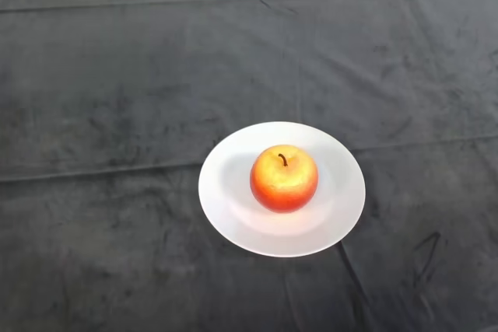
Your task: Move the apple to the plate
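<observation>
Looking down from the head camera, you see a round red-and-yellow apple (pixel 284 178) sitting upright on a round white plate (pixel 226 207), its short dark stem pointing up. The apple rests near the plate's centre, a soft shadow beneath it. The plate lies on a dark grey, lightly creased cloth (pixel 117 114) that covers the table, slightly right of the middle of your view.

The apple (pixel 284 179) hides the middle of the white plate (pixel 233 200) from you, along with its own underside where it rests. The dark cloth (pixel 117 114) covers the surface entirely and runs off the left, right and bottom edges of the frame.
</observation>
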Robot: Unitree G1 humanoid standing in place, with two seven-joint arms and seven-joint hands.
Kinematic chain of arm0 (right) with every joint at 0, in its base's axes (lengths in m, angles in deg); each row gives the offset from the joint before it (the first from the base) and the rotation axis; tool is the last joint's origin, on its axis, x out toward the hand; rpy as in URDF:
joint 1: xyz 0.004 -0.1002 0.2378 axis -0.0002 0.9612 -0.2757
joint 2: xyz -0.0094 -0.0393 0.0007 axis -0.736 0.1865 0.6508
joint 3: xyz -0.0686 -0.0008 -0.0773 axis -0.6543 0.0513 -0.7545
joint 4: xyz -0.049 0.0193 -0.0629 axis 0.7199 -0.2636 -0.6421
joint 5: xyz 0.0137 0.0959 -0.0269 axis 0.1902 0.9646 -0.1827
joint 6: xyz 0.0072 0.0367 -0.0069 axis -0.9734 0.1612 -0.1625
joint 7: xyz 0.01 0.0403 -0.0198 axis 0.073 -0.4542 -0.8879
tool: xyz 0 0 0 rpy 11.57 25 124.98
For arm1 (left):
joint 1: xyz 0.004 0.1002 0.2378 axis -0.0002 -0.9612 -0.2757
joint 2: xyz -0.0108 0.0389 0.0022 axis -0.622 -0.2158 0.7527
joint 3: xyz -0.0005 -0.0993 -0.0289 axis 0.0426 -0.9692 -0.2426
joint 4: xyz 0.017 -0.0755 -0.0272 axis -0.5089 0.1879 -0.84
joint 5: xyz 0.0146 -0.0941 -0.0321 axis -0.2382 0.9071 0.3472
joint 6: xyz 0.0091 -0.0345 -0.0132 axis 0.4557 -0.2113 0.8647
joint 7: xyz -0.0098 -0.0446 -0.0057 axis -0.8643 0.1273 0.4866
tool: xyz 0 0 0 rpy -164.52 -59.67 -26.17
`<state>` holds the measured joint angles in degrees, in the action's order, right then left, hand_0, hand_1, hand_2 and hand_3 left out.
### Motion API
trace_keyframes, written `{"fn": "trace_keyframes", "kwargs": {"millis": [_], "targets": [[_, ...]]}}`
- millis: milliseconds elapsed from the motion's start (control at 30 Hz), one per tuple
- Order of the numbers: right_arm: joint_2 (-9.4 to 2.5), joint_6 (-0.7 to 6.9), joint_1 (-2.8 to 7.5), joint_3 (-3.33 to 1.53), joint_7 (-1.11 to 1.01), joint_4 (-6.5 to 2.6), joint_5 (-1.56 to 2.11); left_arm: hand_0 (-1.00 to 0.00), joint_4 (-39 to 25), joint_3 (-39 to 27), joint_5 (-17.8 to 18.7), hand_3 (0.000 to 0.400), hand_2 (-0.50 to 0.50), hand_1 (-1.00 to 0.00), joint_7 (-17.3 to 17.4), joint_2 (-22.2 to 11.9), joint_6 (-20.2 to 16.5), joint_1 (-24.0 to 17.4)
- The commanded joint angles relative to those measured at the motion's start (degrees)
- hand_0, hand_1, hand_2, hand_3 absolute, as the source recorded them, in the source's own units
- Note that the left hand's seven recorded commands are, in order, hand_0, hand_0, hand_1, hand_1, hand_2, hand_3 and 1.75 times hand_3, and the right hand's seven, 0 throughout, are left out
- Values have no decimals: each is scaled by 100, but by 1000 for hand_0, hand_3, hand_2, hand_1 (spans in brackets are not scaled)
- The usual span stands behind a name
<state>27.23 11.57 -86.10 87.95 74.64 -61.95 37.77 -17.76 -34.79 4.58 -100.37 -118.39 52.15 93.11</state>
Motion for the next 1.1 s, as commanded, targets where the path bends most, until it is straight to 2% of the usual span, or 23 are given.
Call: {"fn": "trace_keyframes", "kwargs": {"millis": [33,300,700,1100], "targets": [[35,26,93,-4,5,-218,-13,0,312,-256,96,0,0,0,-122,-474,159,352],[35,17,79,-5,13,-246,-13,0,622,-499,207,0,0,0,-233,-618,262,246],[35,4,63,-7,21,-279,-12,0,877,-587,212,0,0,0,-452,-615,130,338],[35,-6,53,-9,27,-301,-10,0,945,-591,197,0,0,0,-461,-614,86,388]]}}
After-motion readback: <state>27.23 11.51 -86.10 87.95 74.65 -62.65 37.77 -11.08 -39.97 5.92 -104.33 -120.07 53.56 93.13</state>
